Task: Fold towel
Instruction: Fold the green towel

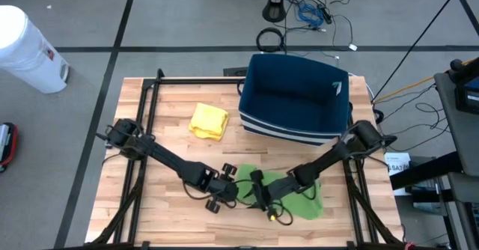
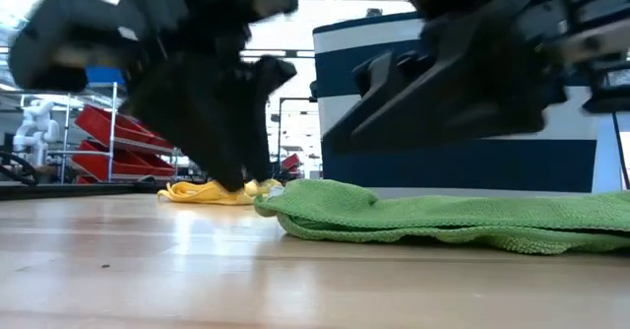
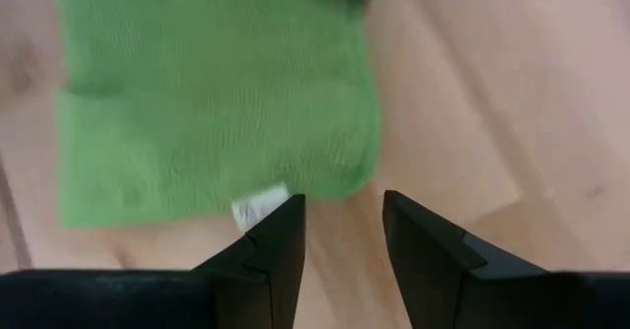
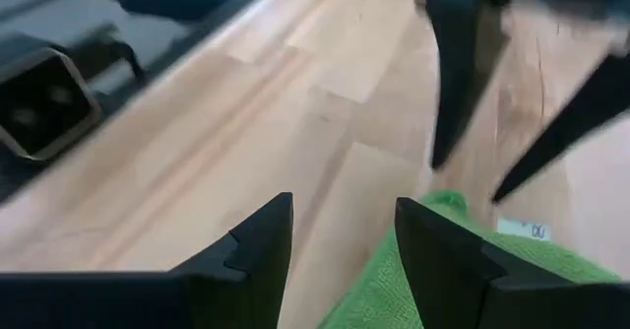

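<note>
Green towel [image 1: 299,190] lies flat on table [image 1: 150,205], near front edge, in front of blue bin [image 1: 296,100]. Yellow cloth [image 1: 209,120] well apart, beside bin. Left claw [image 3: 340,235] part open, empty, at towel's tagged corner. Right claw [image 4: 340,235] part open, empty, over towel's edge. Looks like grasp step: corners not yet pinched. Next: lower, close on edge, lift and carry across.

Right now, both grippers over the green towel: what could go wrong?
1. The left gripper is open at the green towel corner by its white tag; it may pinch only the tag.
2. The right gripper, open, is close to the left; they could collide.
3. Dragging may bunch the towel.
</note>
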You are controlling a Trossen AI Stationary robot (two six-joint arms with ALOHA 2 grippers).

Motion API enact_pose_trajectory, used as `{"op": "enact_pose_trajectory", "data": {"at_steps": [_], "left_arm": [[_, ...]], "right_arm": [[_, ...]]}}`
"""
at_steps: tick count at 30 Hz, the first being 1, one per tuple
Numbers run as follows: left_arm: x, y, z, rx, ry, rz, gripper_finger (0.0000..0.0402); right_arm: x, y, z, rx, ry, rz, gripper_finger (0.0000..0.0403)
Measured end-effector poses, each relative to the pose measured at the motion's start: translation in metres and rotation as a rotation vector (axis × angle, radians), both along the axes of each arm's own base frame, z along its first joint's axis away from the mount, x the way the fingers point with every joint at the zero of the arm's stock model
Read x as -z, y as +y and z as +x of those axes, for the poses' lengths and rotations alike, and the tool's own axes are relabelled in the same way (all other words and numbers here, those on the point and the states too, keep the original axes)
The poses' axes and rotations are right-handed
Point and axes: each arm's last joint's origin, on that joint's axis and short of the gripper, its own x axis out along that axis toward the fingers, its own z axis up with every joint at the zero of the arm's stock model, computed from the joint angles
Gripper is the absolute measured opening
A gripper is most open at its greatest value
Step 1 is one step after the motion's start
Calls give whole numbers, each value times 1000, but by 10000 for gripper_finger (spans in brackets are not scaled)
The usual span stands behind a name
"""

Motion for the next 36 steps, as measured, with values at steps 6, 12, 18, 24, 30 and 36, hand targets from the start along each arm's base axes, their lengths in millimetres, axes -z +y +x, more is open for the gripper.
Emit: {"op": "enact_pose_trajectory", "data": {"at_steps": [6,12,18,24,30,36], "left_arm": [[-25,-10,-8,30,-113,50,144],[-37,-7,-15,11,-109,46,144],[-37,-7,-16,8,-105,44,144],[-37,-7,-15,4,-105,40,144],[-37,-7,-16,-14,-102,25,144],[-37,-6,-16,-17,-95,27,144]], "right_arm": [[5,-4,12,125,9,-62,169],[7,-10,16,166,41,-30,169],[10,-11,16,146,70,11,169],[32,-16,18,168,125,3,169],[36,-19,24,227,118,-18,145],[35,-17,23,178,108,-100,19]]}}
